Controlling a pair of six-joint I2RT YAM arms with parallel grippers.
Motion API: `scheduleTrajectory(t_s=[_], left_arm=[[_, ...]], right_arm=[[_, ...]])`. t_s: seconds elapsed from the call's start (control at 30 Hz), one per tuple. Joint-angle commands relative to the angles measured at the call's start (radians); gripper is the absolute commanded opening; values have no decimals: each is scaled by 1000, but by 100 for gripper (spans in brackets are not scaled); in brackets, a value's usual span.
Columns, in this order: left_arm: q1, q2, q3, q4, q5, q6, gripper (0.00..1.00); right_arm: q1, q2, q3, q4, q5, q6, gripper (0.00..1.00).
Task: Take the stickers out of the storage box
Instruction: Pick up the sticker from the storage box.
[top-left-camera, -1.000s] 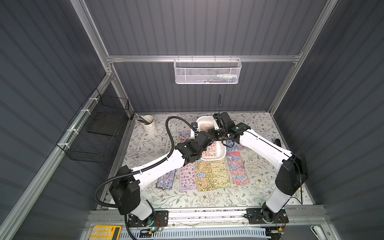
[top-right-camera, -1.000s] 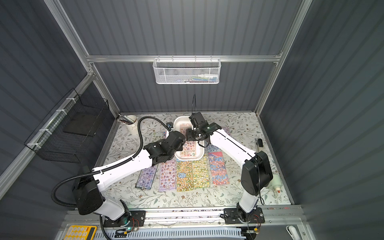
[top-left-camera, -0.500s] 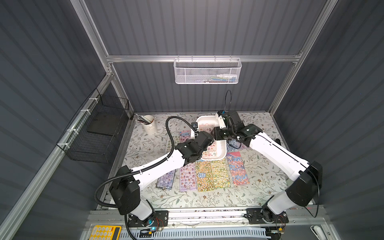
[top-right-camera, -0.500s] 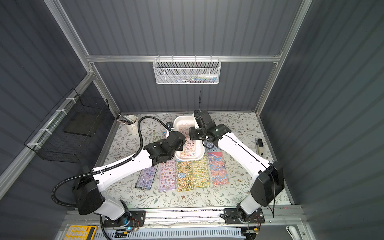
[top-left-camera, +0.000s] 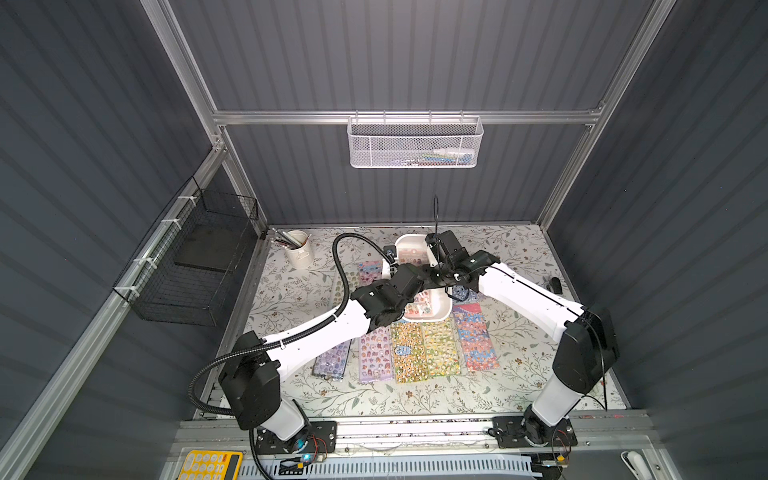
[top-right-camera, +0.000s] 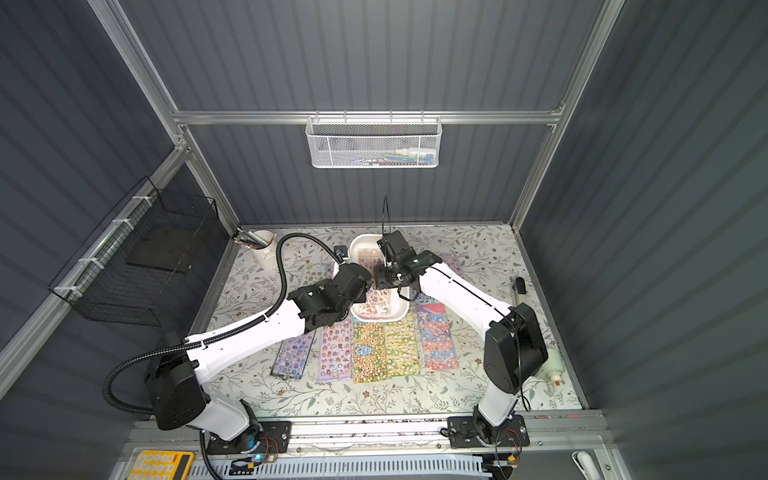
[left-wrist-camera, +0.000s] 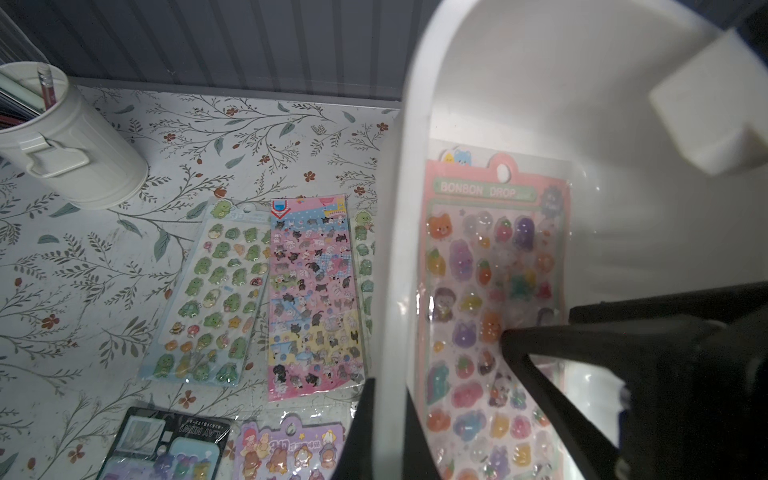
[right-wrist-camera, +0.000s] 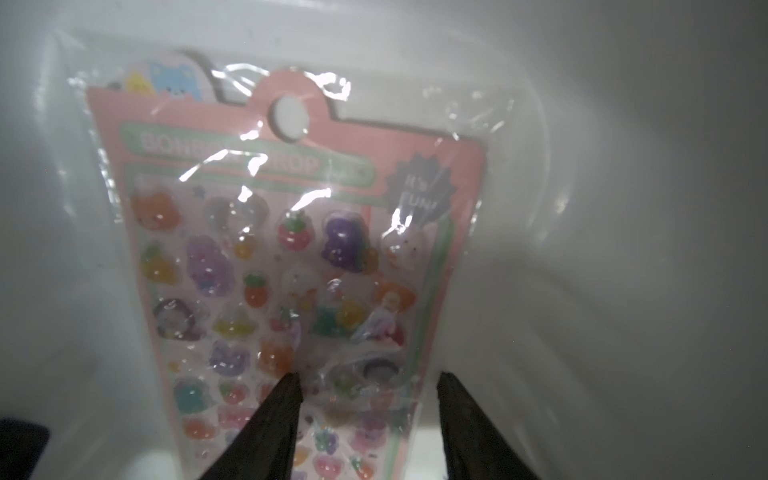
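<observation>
Shallow white storage box (top-left-camera: 447, 308), rounded corners, held up by its rim in the left gripper above the desk (top-left-camera: 515, 374) near its middle. Inside, lengthwise, a pink sticker sheet (right-wrist-camera: 291, 266) in glossy wrap, with rows of puffy animals and fruit. Other stickers (top-left-camera: 409, 353) flat in a row just before the box; a green sheet (left-wrist-camera: 216, 291) and a pink-blue sheet (left-wrist-camera: 311, 299) overlapping beside its long wall.

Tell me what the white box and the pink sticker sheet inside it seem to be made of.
The white box looks like moulded plastic, smooth with a soft sheen; its rim is rounded and its walls seamless. The pink sticker sheet seems to be printed card with puffy glossy stickers, in a clear crinkled film sleeve that throws bright glare streaks.
</observation>
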Motion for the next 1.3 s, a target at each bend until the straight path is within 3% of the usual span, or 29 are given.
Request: scheduleTrajectory(t_s=[0.0, 0.17, 0.43, 0.77, 0.93, 1.27], left_arm=[[5, -66, 0, 61, -11, -5, 0], [12, -71, -7, 68, 1, -4, 0], [31, -71, -14, 68, 24, -15, 0], [44, -52, -9, 71, 43, -23, 0], [44, -44, -1, 67, 49, -23, 0], [46, -36, 5, 59, 50, -16, 0]], right_arm=[[-10, 21, 8, 9, -36, -3, 56], [-27, 1, -31, 72, -149, -2, 54], [-75, -69, -126, 176, -327, 0, 40], [-129, -148, -238, 291, -560, -17, 33], [-129, -151, -248, 311, -613, -25, 30], [-136, -137, -226, 314, -596, -23, 20]])
